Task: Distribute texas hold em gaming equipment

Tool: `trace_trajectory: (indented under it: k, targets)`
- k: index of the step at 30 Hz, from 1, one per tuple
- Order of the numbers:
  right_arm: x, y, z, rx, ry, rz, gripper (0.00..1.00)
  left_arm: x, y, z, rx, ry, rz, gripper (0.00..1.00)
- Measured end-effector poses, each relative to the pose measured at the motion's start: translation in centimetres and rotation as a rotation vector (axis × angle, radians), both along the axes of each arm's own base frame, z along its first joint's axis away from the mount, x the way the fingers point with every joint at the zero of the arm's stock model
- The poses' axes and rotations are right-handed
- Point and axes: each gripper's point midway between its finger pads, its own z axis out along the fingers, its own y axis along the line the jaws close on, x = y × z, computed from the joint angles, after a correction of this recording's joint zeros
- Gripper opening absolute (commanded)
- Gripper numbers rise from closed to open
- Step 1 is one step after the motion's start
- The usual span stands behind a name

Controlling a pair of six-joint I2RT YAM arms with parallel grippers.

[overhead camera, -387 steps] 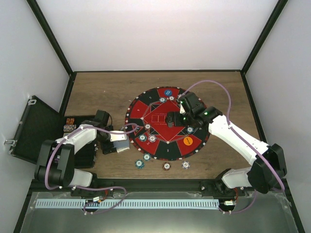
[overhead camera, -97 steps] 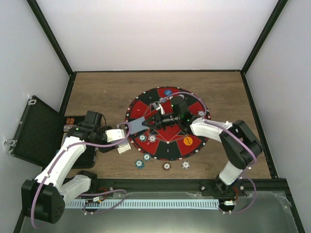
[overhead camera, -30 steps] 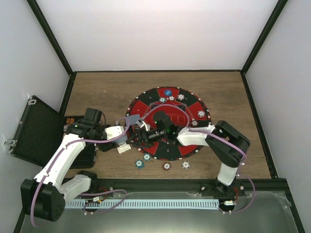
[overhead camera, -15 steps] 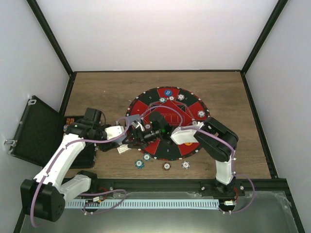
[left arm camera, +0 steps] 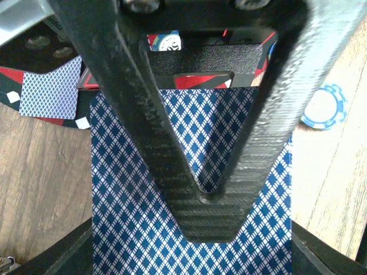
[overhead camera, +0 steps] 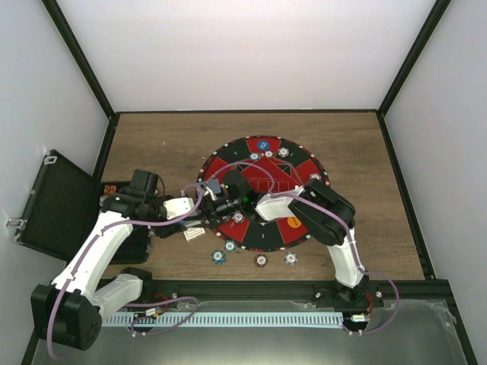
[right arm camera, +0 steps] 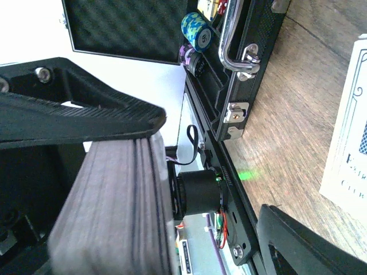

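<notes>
My left gripper (left arm camera: pixel 210 220) is shut on a deck of blue-patterned playing cards (left arm camera: pixel 135 229), held over the left rim of the round red-and-black mat (overhead camera: pixel 262 236). My right gripper (overhead camera: pixel 214 199) has reached left across the mat to the deck's far end. In the right wrist view its fingers (right arm camera: pixel 86 109) stand wide apart, with a grey ribbed surface against the upper one. One card (left arm camera: pixel 50 91) lies face down on the mat. Poker chips lie on the mat (overhead camera: pixel 238 217) and on the wood (overhead camera: pixel 219 256). A blue button (overhead camera: pixel 262 144) and an orange button (overhead camera: pixel 293 222) sit on the mat.
The black hinged case (overhead camera: pixel 53 201) stands open at the left edge, with chips (right arm camera: pixel 196 31) in its tray. A white card box (overhead camera: pixel 193 233) lies on the wood beside the left gripper. Black frame rails border the table.
My right arm has swung left across the mat until its gripper meets the deck, and its jaws have narrowed a little. The left arm has risen with the deck.
</notes>
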Motion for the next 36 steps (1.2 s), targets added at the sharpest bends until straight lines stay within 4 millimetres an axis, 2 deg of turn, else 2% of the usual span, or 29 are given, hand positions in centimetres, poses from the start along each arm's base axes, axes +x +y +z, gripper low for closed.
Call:
trace_trajectory:
  k: [5,10,23,30,36]
  targets:
    - [0.1,0.5,-0.4,0.003,0.011,0.019,0.62,-0.2,0.2,0.0,0.007,-0.001,0.002,0.24]
    - [0.5,0.3,-0.3,0.016,0.011,0.025,0.60,-0.2,0.3,0.0,0.014,0.000,0.002,0.24]
    - [2.4,-2.4,-0.1,0.016,-0.018,-0.018,0.53,-0.2,0.1,0.1,0.006,-0.002,-0.006,0.24]
    - [2.5,-2.9,-0.1,0.007,-0.013,-0.027,0.61,-0.3,0.1,0.0,0.008,0.003,-0.006,0.25]
    - [2.5,-1.6,0.3,0.010,-0.015,-0.009,0.62,-0.3,0.1,0.2,0.007,-0.001,-0.005,0.24]
